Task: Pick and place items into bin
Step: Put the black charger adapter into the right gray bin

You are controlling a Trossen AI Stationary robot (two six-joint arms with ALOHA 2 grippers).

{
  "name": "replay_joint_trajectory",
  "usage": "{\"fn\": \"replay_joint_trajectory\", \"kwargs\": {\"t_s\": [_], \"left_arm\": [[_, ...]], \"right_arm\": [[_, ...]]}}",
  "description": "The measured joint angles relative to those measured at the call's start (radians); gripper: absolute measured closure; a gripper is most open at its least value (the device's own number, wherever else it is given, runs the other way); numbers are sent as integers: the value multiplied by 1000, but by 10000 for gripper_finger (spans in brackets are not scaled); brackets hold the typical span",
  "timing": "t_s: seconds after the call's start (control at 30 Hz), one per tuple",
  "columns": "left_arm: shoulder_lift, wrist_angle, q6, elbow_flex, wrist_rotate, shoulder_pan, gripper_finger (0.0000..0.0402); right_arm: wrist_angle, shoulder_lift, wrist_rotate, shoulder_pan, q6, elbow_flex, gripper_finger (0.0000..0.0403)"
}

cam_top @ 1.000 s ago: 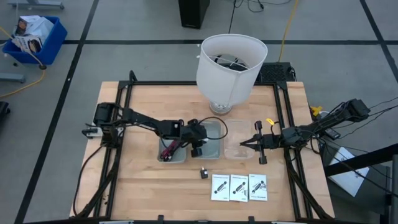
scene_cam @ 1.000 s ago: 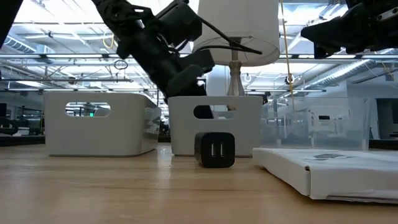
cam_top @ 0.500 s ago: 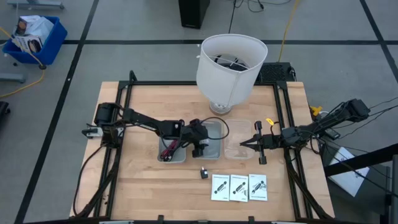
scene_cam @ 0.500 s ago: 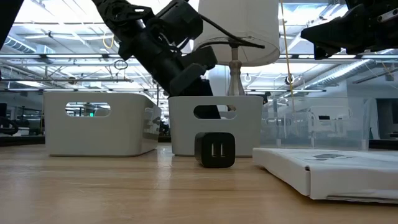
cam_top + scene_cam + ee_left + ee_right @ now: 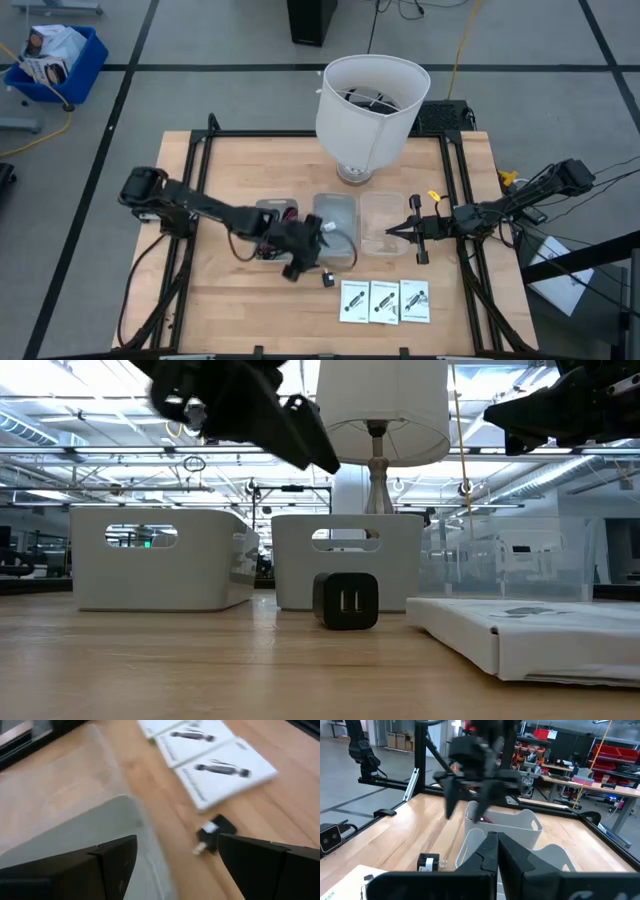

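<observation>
My left gripper (image 5: 303,264) is open above the table near the grey bin's (image 5: 336,232) near edge, with nothing between its fingers (image 5: 115,865). Just beyond it a small black cube (image 5: 216,832) with a white piece lies on the wood (image 5: 327,279). Three white card packets (image 5: 385,301) lie flat side by side near the front edge. Dark-red and black cables (image 5: 270,244) lie in the white bin (image 5: 262,212). My right gripper (image 5: 392,233) hangs shut over the clear bin (image 5: 384,226), holding nothing.
A big white lampshade on its lamp (image 5: 370,98) stands at the table's far edge behind the bins. Black rails (image 5: 200,170) frame the table's sides. Bare wood lies at the near left (image 5: 230,310).
My left gripper has swung from over the grey bin toward the table's near edge, still moving beside the black cube, and in the low view it has risen. Its arm's base has turned with it. The cube and packets have stayed put.
</observation>
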Motion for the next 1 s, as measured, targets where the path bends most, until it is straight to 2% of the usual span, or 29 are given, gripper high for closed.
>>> {"fn": "replay_joint_trajectory", "kwargs": {"t_s": [0.17,0.43,0.57,0.67,0.8,0.9,1.0], "left_arm": [[59,1,26,-1,-51,-73,119],[84,9,190,10,-60,-136,119],[112,45,244,29,-72,-140,119],[154,62,271,55,-27,-125,119],[226,54,336,99,-23,-111,119],[265,30,352,143,-8,-112,119],[294,-74,356,189,-5,-112,119]], "right_arm": [[7,0,0,0,4,0,402],[11,0,0,0,4,0,402],[8,0,0,0,4,0,402],[8,0,0,0,4,0,401],[7,0,0,0,13,0,402],[1,0,0,0,22,0,401],[-1,0,0,0,22,0,402]]}}
